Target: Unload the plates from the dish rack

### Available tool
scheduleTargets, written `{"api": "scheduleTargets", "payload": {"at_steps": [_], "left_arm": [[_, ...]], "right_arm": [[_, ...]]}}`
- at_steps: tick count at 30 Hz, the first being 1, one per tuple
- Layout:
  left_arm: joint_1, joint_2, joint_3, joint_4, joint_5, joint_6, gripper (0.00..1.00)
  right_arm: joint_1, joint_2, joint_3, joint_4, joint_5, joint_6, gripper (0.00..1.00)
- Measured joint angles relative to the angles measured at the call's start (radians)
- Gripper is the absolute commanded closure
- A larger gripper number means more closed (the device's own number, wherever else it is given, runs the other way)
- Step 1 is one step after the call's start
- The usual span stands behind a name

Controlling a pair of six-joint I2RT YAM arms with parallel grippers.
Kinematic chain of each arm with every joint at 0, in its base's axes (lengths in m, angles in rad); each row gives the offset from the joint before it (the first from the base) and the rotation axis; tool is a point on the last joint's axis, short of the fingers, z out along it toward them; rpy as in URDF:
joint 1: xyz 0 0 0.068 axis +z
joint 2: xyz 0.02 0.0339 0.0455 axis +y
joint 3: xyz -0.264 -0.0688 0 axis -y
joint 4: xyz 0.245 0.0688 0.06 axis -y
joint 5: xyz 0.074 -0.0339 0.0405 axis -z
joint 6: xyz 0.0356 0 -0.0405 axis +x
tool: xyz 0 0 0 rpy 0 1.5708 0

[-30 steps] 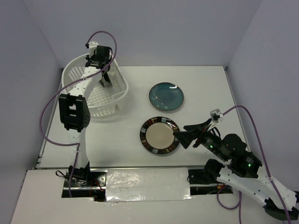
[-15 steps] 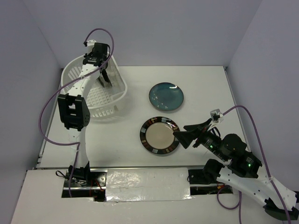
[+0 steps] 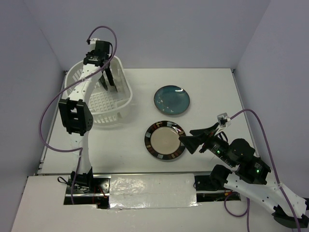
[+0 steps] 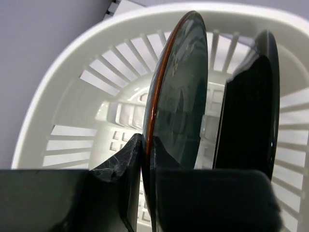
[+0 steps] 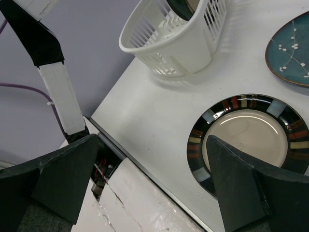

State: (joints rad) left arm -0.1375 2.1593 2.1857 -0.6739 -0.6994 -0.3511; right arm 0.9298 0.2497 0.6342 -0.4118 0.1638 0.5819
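Left wrist: upright plate (image 4: 179, 96) is clamped edge-on in the left gripper (image 4: 146, 152) — inside the dish rack (image 4: 63, 63).

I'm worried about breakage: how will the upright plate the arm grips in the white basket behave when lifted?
Probably stiff and fairly heavy: the teal plate looks like glazed ceramic. Its glossy surface may slip in the left jaws, which pinch only its rim. It could chip against the neighbouring dark plate.
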Motion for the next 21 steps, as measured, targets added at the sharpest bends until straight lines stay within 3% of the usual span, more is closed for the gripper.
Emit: {"api": "scheduleTargets", "payload": {"at_steps": [21], "left_arm": [[0.001, -0.061, 0.038, 0.071, 0.055, 0.037, 1.0]], "right_arm": [[0.0, 0.0, 0.0, 0.0, -0.002, 0.0, 0.0]]}}
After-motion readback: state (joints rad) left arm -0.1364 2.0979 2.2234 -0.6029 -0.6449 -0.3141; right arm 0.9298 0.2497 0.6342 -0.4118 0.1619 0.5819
